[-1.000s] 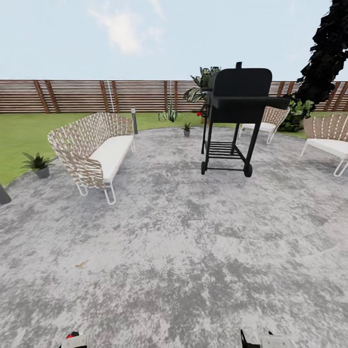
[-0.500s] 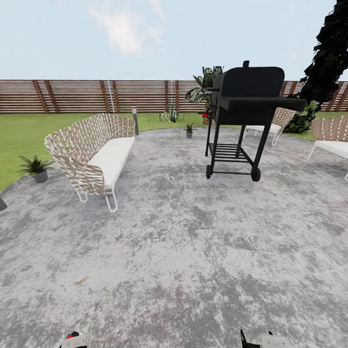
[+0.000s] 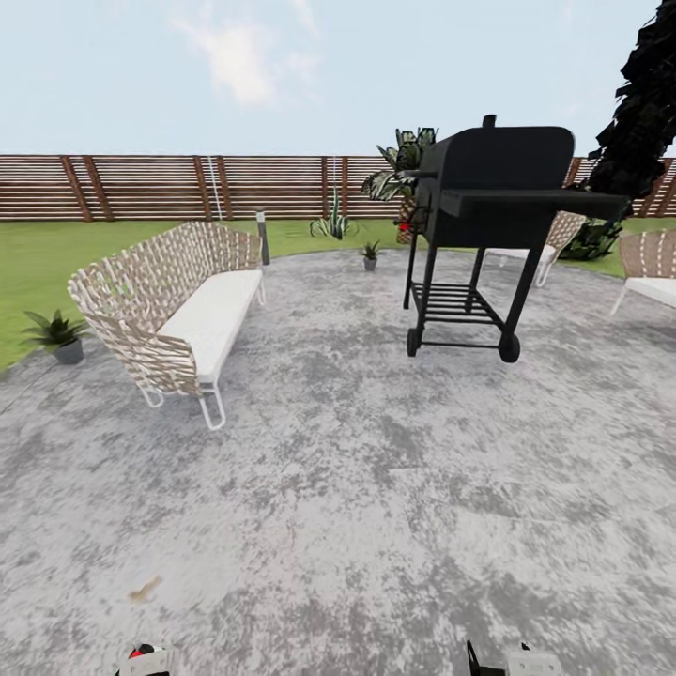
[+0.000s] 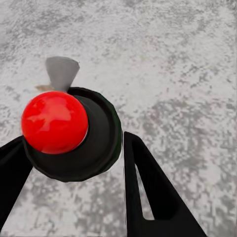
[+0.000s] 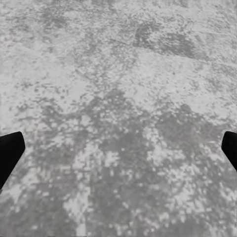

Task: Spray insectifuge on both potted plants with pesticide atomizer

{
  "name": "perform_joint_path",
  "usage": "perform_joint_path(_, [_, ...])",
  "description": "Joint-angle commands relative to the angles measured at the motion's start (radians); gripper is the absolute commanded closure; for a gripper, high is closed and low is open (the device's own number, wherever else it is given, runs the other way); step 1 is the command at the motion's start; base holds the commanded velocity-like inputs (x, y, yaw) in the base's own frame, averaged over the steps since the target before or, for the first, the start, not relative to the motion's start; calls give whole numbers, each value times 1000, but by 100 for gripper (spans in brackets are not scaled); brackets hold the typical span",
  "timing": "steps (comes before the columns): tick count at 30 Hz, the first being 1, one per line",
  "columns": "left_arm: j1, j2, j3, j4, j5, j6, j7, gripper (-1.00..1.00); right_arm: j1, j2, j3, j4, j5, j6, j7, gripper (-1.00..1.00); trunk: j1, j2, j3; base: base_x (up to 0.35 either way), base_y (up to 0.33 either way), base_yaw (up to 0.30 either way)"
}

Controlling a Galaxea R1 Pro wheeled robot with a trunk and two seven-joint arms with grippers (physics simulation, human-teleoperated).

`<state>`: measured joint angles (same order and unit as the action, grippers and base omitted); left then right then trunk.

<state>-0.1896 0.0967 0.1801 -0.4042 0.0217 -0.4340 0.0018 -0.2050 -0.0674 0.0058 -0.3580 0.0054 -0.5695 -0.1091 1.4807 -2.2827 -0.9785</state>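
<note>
The pesticide atomizer (image 4: 69, 131) sits gripped between the left fingers (image 4: 148, 192), above the patio (image 3: 376, 488). One potted plant (image 3: 56, 335) stands left of the woven sofa (image 3: 174, 314), another potted plant (image 3: 371, 253) behind it. The right fingers (image 5: 10, 153) are spread open.

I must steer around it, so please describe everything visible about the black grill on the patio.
The black grill stands upright on the grey stone patio, right of centre in the head view. It has a rounded, closed lid with a small stub on top, a flat side shelf sticking out to the right, and thin straight legs. A slatted lower rack joins the legs, and small wheels touch the patio. It looks like dark matte metal. A wicker chair shows partly behind it; nothing else touches it.
</note>
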Motion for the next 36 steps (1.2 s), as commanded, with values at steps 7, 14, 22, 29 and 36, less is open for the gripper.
perform_joint_path(7, [-1,0,0,1,3,-3,0,100,-1,0,2,1,-1,-3,-3,-100,0,0,-1,338,1,0])
perform_joint_path(14, [-1,0,0,1,3,-3,0,100,-1,0,2,1,-1,-3,-4,-100,0,0,-1,338,0,0])
perform_joint_path(22, [-1,0,1,1,3,-3,0,100,-1,0,2,1,-1,-3,-3,-100,0,0,-1,339,0,0])
perform_joint_path(29, [-1,0,0,1,3,-3,0,100,-1,0,2,1,-1,-3,-3,-100,0,0,-1,339,0,0])
perform_joint_path(36, [-1,0,1,1,3,-3,0,100,-1,0,2,1,-1,-3,-4,-100,0,0,-1,339,0,0])
